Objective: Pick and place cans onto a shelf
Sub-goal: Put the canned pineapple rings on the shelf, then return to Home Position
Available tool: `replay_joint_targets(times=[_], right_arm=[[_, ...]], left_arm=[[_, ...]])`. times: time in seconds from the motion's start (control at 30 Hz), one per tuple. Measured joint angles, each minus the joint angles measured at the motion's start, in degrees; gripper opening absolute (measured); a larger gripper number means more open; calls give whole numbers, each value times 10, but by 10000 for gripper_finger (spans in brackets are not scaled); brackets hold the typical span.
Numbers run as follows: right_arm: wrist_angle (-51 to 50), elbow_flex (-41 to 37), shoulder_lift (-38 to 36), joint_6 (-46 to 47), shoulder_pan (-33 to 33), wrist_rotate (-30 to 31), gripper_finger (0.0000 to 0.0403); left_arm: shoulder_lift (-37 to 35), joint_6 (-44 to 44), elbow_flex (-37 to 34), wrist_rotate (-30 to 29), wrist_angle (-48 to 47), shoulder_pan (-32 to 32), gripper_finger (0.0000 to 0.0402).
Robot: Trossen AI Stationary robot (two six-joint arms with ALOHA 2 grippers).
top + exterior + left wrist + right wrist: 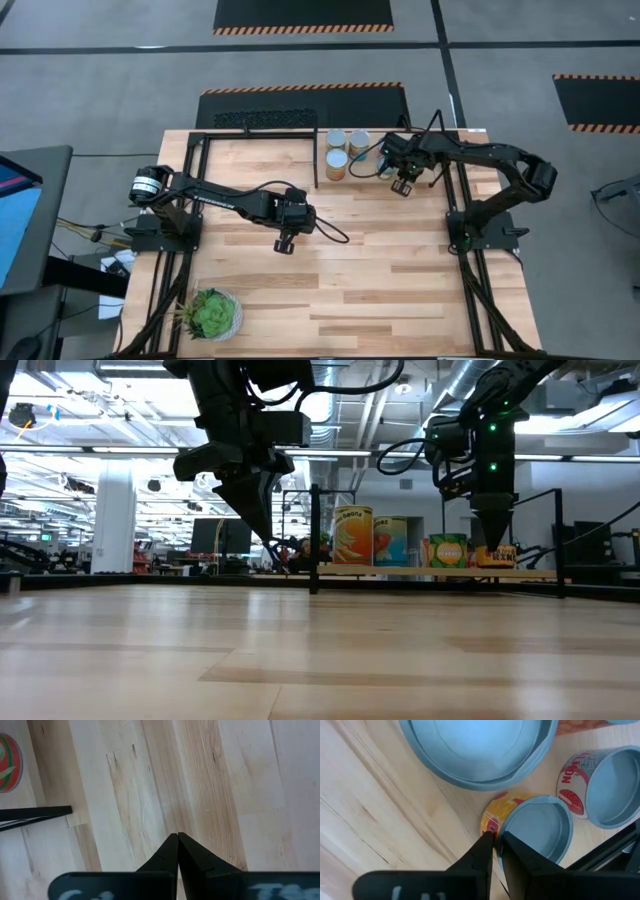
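Observation:
Several cans stand on the shelf (325, 150) at the table's far side: two silver tops (337, 140) (359, 143) and an orange-sided can (337, 165) in the high view, and tall orange and yellow-blue cans (352, 537) (390, 542) in the low view. My right gripper (403, 187) points down over a low orange-yellow can (535, 827) at the row's right end (495, 556), its fingers nearly closed. My left gripper (285, 243) hangs shut and empty above the bare tabletop, well short of the shelf. My right gripper comes from above, pointing down, at the low can's rim (496, 851) on its orange label side. One finger (482, 847) is outside the wall and the other (512, 850) over the silver top, with a thin gap between. The can stands upright on the shelf board.
A larger can top (480, 740) and a red-and-white labelled can (615, 790) stand close beside the low can. Black frame rods (610, 850) edge the shelf. A potted plant (210, 313) stands at the near left. The middle of the table (380, 270) is bare wood.

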Motion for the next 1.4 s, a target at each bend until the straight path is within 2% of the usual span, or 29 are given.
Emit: replay_joint_targets(times=[0.7, 0.9, 1.03, 1.27, 1.4], right_arm=[[-11, 0, 0, -12, 0, 0, 62], [-48, 50, 0, -6, 7, 1, 62], [-98, 93, -6, 32, 21, 0, 62], [-255, 130, -6, 228, 86, -45, 62], [-296, 127, -6, 246, 139, -45, 62]], left_arm=[[0, 7, 0, 0, 0, 0, 0], [0, 6, 0, 0, 0, 0, 0], [0, -1, 0, -1, 0, 0, 0], [0, -80, 0, -21, -25, 0, 0], [0, -117, 0, -20, -89, 0, 0]])
